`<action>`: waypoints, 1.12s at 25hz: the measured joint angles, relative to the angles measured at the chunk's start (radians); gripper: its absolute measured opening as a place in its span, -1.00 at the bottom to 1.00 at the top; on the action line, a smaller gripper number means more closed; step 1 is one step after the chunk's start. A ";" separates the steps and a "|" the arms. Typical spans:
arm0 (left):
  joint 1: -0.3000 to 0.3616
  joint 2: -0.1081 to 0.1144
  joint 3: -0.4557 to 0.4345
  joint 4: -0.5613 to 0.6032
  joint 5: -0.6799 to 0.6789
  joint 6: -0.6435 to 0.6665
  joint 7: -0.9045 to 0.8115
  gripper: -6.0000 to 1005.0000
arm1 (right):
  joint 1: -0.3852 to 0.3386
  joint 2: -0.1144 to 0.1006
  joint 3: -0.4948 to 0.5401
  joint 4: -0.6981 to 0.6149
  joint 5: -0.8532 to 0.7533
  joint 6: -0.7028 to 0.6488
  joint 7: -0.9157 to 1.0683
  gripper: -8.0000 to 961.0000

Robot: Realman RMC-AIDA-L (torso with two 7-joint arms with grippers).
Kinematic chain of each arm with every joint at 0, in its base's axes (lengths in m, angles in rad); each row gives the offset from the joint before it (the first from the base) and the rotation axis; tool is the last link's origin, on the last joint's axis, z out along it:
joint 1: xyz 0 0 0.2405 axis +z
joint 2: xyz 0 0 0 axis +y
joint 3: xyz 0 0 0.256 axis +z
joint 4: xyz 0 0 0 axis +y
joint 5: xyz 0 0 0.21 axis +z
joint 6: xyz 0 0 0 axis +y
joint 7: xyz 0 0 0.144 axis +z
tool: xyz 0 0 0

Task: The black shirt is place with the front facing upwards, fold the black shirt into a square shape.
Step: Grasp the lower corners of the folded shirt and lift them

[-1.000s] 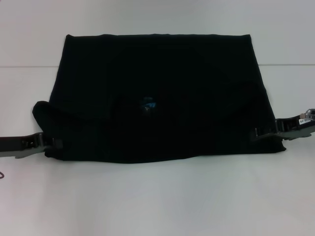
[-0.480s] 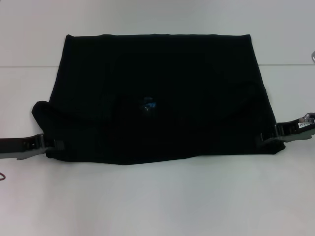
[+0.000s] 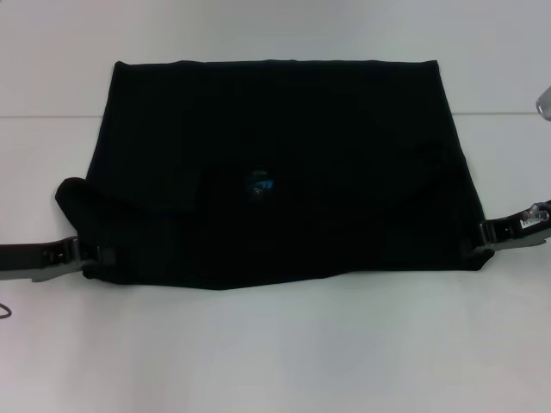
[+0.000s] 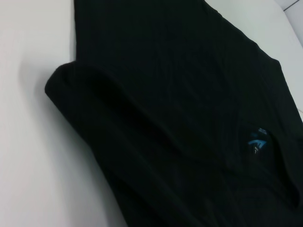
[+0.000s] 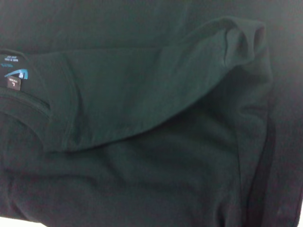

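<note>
The black shirt (image 3: 275, 163) lies flat on the white table, folded over into a wide rectangle. Its small blue neck label (image 3: 258, 182) shows near the middle. One sleeve bulges out at the near left corner (image 3: 73, 202). My left gripper (image 3: 102, 255) lies low on the table, touching the shirt's near left edge. My right gripper (image 3: 484, 231) rests at the near right corner, just at the cloth's edge. The left wrist view shows the shirt (image 4: 180, 94) and the label (image 4: 257, 142). The right wrist view is filled by folded cloth (image 5: 142, 118) with the label (image 5: 14, 71).
The white table (image 3: 275, 353) stretches all round the shirt, with a seam line (image 3: 43, 116) across the far part. A small metallic object (image 3: 544, 101) shows at the right edge. A dark cable end (image 3: 3, 310) lies at the left edge.
My right gripper has barely moved and is closing at the shirt's near right corner. The left gripper has barely shifted. The shirt's near edge has settled slightly.
</note>
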 joint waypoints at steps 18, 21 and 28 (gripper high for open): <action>0.012 0.008 -0.052 0.000 -0.001 0.063 0.029 -0.93 | -0.030 -0.016 0.051 -0.082 0.023 -0.093 -0.013 -0.96; 0.013 0.007 -0.055 0.000 0.004 0.064 0.035 -0.93 | -0.037 -0.028 0.077 -0.116 0.024 -0.117 -0.021 -0.96; 0.012 0.004 -0.054 0.000 0.006 0.064 0.035 -0.93 | -0.037 -0.047 0.066 -0.134 0.018 -0.154 -0.049 -0.83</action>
